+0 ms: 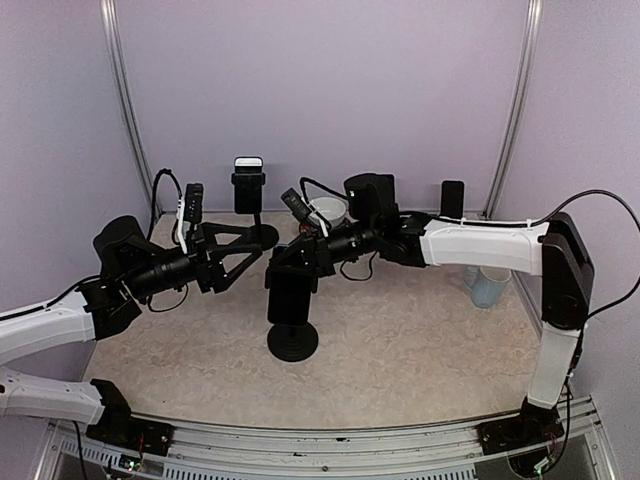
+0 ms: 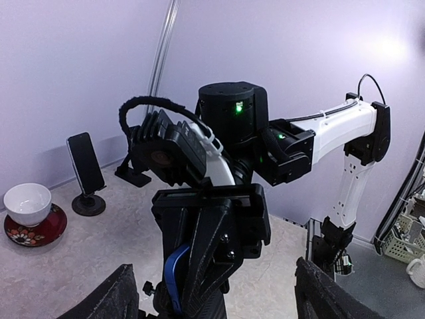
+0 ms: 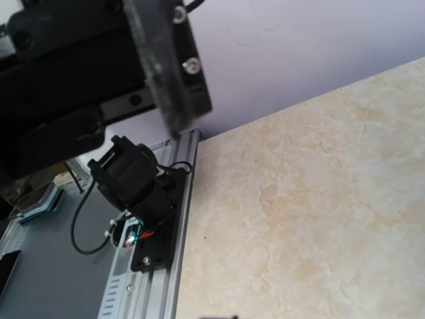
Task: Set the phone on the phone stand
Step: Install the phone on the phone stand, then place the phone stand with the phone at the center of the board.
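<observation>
The table [image 1: 420, 350] carries the stand [image 1: 292, 342] at its middle, nearer than the bowl [image 1: 328, 210], a spot that I judge was chosen so both sides can reach it. The right gripper [image 1: 283, 262] comes in from the right at the stand's head, jaws clenched. It holds the phone by its top, setting it into the cradle [image 2: 219, 226]. The left gripper [image 1: 245, 250] hangs just left of the stand, fingers spread wide and holding nothing. Its wrist view frames the cradle between them, wide enough to clear the phone's sides. The phone [image 1: 291, 292] appears to sit in the cradle on top of the stand, a dark, flat, upright slab, hard to tell apart from the black cradle around it.
</observation>
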Robot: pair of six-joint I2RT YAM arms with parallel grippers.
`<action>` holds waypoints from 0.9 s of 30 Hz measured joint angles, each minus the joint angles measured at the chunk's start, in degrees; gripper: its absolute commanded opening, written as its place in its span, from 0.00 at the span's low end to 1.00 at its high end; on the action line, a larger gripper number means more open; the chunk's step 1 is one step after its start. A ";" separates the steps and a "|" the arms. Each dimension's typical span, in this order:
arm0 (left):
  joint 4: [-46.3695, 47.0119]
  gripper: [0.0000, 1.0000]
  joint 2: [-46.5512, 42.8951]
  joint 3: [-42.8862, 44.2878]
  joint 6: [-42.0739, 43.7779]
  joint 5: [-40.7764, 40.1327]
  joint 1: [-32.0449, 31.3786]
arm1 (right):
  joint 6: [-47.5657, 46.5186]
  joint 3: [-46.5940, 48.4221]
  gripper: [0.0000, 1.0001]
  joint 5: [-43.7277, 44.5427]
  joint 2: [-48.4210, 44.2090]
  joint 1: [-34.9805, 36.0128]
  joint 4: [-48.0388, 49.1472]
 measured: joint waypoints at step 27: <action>0.39 0.79 -0.09 -0.31 -0.07 -0.02 0.57 | -0.24 2.49 0.19 1.05 1.62 1.64 -1.66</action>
